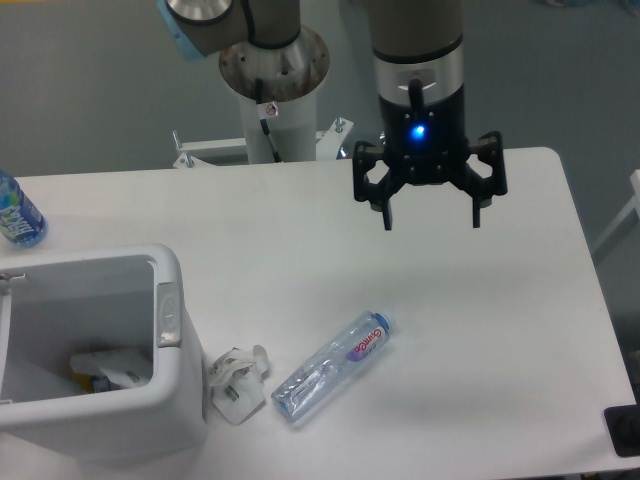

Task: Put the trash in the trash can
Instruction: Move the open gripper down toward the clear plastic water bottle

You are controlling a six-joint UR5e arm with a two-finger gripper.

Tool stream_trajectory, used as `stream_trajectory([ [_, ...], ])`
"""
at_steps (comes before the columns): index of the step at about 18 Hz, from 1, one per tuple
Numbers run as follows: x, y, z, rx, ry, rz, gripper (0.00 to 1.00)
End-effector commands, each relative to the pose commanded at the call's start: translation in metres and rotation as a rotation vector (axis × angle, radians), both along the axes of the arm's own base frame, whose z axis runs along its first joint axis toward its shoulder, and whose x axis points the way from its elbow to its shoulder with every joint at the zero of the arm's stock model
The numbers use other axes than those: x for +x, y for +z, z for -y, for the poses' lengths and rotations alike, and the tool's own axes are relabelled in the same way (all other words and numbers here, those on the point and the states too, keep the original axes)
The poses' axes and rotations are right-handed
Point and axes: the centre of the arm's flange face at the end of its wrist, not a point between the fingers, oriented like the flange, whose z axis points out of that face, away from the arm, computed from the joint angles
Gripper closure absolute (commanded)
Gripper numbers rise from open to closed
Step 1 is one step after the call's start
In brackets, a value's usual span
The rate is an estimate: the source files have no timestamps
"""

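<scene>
Hovering over the table's (520,300) far side, the gripper (430,218) spreads its jaws empty; bottle (330,367) and wrapper (236,384) lie near the front edge beside the trash can (170,400).

White table (500,330); on it: bin (170,400) at left, wrapper (236,385) beside bin, bottle (330,366) lying flat, second bottle (15,212) at far-left edge.

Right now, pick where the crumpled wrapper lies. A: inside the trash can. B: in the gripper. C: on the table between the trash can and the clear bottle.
C: the crumpled wrapper lies on the table, beside the trash can and left of the clear bottle; the gripper hangs open and empty.
</scene>
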Motion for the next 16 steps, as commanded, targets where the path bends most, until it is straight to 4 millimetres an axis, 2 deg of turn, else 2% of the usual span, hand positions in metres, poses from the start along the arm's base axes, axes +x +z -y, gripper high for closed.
stream_trajectory([
  [7, -0.002, -0.007, -0.002, 0.03, 0.009, -0.01, 0.0],
  [12, 0.001, -0.031, -0.006, 0.082, 0.129, -0.005, 0.0],
  [14, 0.002, -0.04, -0.009, 0.08, 0.132, 0.013, 0.0],
  [16, 0.005, -0.058, -0.008, 0.064, 0.117, 0.025, 0.0],
])
